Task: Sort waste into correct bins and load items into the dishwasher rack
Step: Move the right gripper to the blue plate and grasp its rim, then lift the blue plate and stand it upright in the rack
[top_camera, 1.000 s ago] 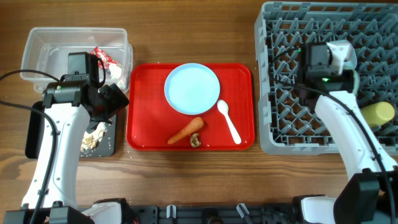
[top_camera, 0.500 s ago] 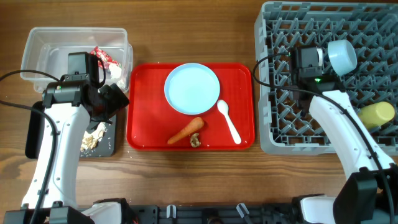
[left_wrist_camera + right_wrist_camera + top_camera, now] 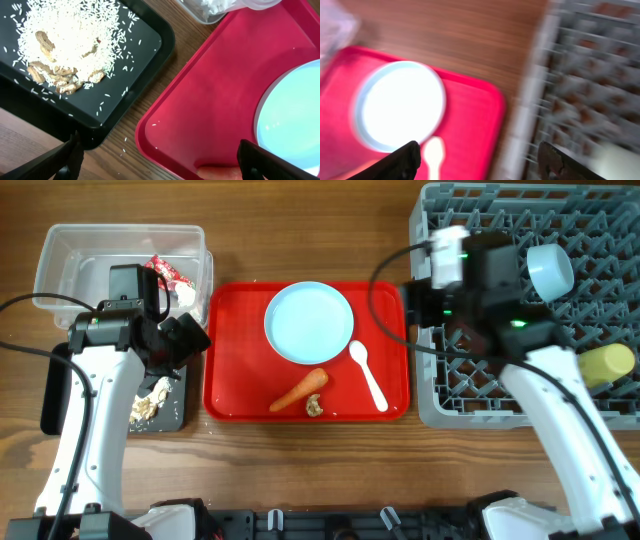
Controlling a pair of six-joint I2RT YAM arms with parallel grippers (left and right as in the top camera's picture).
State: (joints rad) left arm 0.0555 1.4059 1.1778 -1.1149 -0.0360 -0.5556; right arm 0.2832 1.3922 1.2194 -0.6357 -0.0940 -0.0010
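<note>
A light blue plate (image 3: 309, 322) lies on the red tray (image 3: 240, 370), with a white spoon (image 3: 368, 375), an orange carrot (image 3: 298, 390) and a beige scrap (image 3: 314, 407) beside it. My left gripper (image 3: 192, 338) hangs open over the gap between the black tray (image 3: 175, 418) and the red tray, empty. In the left wrist view the carrot (image 3: 220, 173) shows between its fingers (image 3: 70, 159). My right gripper (image 3: 410, 305) is open and empty above the dishwasher rack's (image 3: 430, 380) left edge. A blue bowl (image 3: 550, 270) and a yellow cup (image 3: 610, 363) sit in the rack.
The clear tub (image 3: 60, 240) at the back left holds a white tissue (image 3: 186, 296) and a red-and-white wrapper (image 3: 165, 270). Rice and beige scraps (image 3: 65, 45) are piled in the black tray (image 3: 150, 55). The right wrist view is blurred by motion.
My right gripper has opened, left the blue bowl in the rack and swung left toward the red tray. The left arm stays put, its jaws slightly wider.
</note>
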